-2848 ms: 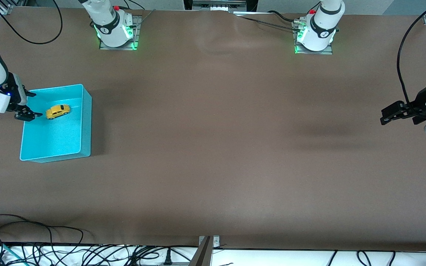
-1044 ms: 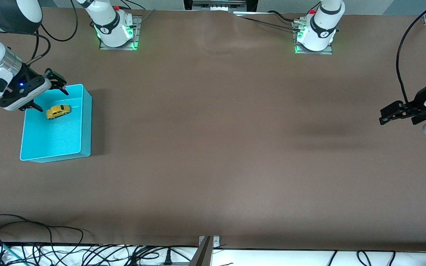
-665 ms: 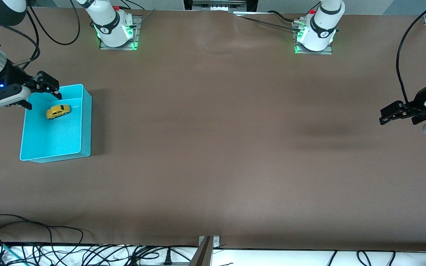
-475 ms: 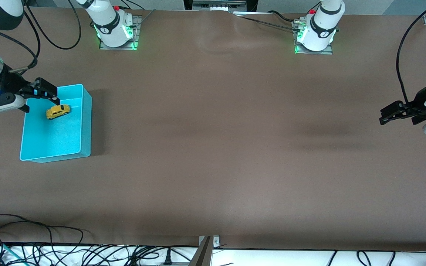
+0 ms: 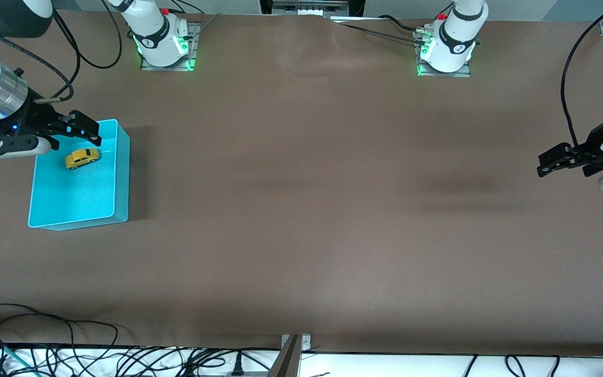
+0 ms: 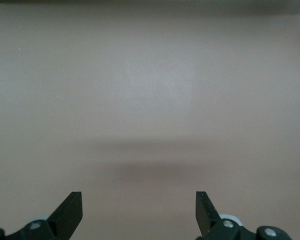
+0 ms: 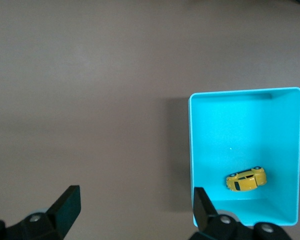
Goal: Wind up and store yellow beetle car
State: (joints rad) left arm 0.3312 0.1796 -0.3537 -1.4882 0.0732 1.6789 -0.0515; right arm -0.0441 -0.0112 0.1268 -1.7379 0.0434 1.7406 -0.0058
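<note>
The yellow beetle car [image 5: 82, 158] lies on its wheels on the floor of the turquoise bin [image 5: 79, 196], in the part of the bin farther from the front camera. My right gripper [image 5: 85, 131] hangs open and empty in the air over the bin's rim on the bases' side, apart from the car. The right wrist view shows the car [image 7: 246, 180] inside the bin [image 7: 240, 130], off to one side of the open right gripper [image 7: 135, 205]. My left gripper [image 5: 545, 163] waits open and empty over bare table at the left arm's end, and the left wrist view shows only brown table between the left gripper's [image 6: 139, 210] fingers.
The brown table [image 5: 312, 209] stretches wide between the bin and the left arm. Both arm bases [image 5: 163, 44] stand along the table's edge farthest from the front camera. Loose cables [image 5: 71, 356] lie off the table's nearest edge.
My right gripper has lifted away from beside the car and turned, and now hovers over the bin's rim. The car has stayed put in the bin. The left arm has not moved.
</note>
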